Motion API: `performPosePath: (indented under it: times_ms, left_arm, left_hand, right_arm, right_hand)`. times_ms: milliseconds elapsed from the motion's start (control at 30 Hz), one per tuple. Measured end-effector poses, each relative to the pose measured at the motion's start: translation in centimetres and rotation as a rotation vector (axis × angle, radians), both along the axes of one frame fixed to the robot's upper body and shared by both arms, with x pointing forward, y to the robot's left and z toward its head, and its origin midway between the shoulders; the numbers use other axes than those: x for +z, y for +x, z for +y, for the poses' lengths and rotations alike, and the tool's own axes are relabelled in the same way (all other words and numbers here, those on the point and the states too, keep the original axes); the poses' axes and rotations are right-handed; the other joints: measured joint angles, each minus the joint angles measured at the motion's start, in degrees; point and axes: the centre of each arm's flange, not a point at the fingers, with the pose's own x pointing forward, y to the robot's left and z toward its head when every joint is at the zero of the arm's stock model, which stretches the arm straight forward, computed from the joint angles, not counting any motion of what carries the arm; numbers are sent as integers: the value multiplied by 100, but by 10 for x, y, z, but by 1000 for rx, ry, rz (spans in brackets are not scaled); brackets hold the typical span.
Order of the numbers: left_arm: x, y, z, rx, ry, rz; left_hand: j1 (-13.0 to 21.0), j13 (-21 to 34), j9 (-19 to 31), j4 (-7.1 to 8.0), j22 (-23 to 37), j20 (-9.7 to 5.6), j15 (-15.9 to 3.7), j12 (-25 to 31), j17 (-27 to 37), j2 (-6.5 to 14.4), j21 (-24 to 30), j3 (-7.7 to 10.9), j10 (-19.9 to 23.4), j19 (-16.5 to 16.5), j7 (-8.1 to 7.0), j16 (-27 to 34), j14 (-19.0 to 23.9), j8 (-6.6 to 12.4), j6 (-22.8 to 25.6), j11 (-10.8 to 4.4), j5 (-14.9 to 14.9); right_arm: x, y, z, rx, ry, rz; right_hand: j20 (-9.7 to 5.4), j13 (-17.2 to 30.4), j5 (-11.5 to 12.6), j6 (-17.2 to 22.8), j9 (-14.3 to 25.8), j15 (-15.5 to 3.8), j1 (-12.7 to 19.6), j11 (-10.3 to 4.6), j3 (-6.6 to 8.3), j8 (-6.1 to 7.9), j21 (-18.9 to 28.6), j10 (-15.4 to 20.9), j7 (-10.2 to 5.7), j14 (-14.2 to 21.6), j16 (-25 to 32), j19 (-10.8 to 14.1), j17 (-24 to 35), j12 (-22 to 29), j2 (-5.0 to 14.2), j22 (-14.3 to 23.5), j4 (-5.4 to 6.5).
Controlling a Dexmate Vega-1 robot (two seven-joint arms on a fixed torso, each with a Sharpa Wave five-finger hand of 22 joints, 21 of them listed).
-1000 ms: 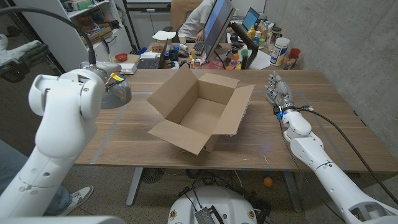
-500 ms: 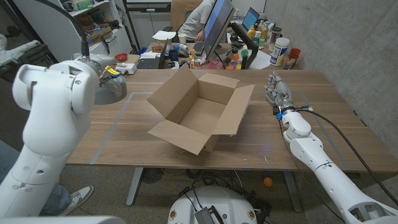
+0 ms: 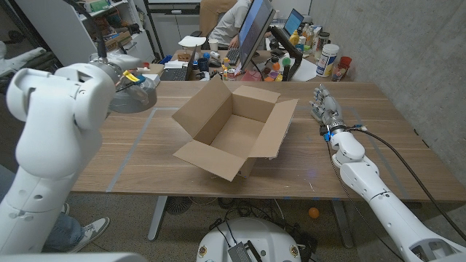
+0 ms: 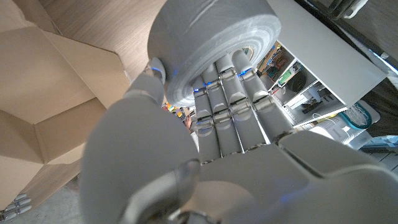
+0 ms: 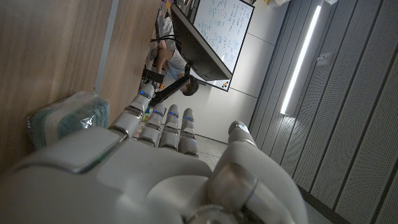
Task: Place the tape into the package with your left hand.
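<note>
Fingers [image 4: 230,93] of your left hand [image 4: 211,143] are wrapped around the grey roll of tape [image 4: 214,46], thumb on one side and the rest across its face, so the roll is lifted clear of the table [image 3: 145,156] and sits off to the left of the cardboard package [image 3: 237,131]. From here, I would carry it rightwards over the near-left flap [image 3: 196,109] with enough height to clear that raised edge, then lower it into the middle of the opening before you let your grip go; releasing over a flap risks the roll rolling off. The package stands with all flaps folded outward, and its floor looks bare. Your right hand [image 3: 322,105] waits near the table's right side, fingers extended and holding nothing, with a teal-and-white packet [image 5: 62,121] close beside it.
</note>
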Motion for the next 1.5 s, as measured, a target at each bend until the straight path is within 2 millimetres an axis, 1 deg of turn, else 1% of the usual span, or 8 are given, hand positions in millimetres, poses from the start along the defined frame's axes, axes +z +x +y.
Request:
performPosePath:
  times_ms: [233,400,533,567,733,1300,1433,1500]
  left_arm:
    - [1,9,-7,-49,32,1]
    - [2,18,-13,-102,61,-3]
    - [0,21,-11,-84,85,13]
    - [1,24,-19,-152,103,-6]
    - [0,30,-25,-188,154,9]
    - [-3,45,-37,-284,275,48]
    - [-2,47,-38,-292,297,51]
    - [-1,47,-39,-295,305,51]
  left_hand:
    - [-21,1,0,3,0,-5,-8,0,6,21,0,-32,10,-5,-19,-10,6,8,-1,-25,0]
    - [-21,19,0,2,0,-64,-49,-1,26,21,-21,-46,0,-64,-40,-10,-5,9,-20,-36,-1]
    - [-23,46,-12,17,0,-103,-88,-1,33,23,-43,-64,-29,-102,-64,-11,-41,8,-17,-66,-1]
    - [-29,47,-15,17,0,-113,-101,-1,33,29,-43,-65,-29,-112,-81,-11,-46,8,0,-68,-2]
    - [-53,61,-26,25,0,-125,-104,-3,33,52,-43,-89,-39,-125,-102,-11,-49,5,-20,-77,-7]
    - [-83,120,-53,47,-15,-246,-175,-23,35,83,-116,-127,-93,-245,-142,-43,-118,30,-40,-165,-35]
    - [-98,132,-53,47,-15,-246,-177,-24,31,98,-127,-128,-94,-245,-146,-45,-119,30,-43,-167,-51]
    - [-105,136,-53,41,-15,-259,-177,-33,35,105,-127,-135,-94,-258,-175,-65,-119,33,-69,-167,-54]
  right_arm:
    - [0,-3,-2,-5,3,-4]
    - [-3,-6,-5,-13,9,-1]
    - [-3,-6,-5,-14,11,-1]
    - [-5,-7,-6,-16,11,1]
    - [-5,-7,-7,-16,13,-2]
    - [-7,-5,-7,-15,19,-1]
    - [-8,-5,-7,-15,21,-1]
    - [-8,-5,-7,-15,22,-1]
  right_hand:
    - [0,0,0,0,0,0,0,0,0,0,0,0,0,0,0,0,0,0,0,0,0]
    - [0,0,0,0,0,0,0,0,0,0,0,0,0,0,0,0,0,0,0,0,0]
    - [0,0,0,0,0,0,0,0,0,0,0,0,0,0,0,0,0,0,0,0,0]
    - [0,0,0,0,0,0,0,0,0,0,0,0,0,0,0,0,0,0,0,0,0]
    - [0,0,0,0,0,0,0,0,0,0,0,0,0,0,0,0,0,0,0,0,0]
    - [0,0,0,0,0,0,-23,0,0,0,0,0,0,0,0,0,0,0,-23,0,0]
    - [0,0,0,0,0,0,-23,0,0,0,0,0,0,0,0,0,0,0,-23,0,0]
    - [0,0,0,0,0,0,-23,0,0,0,0,0,0,0,0,0,0,0,-23,0,0]
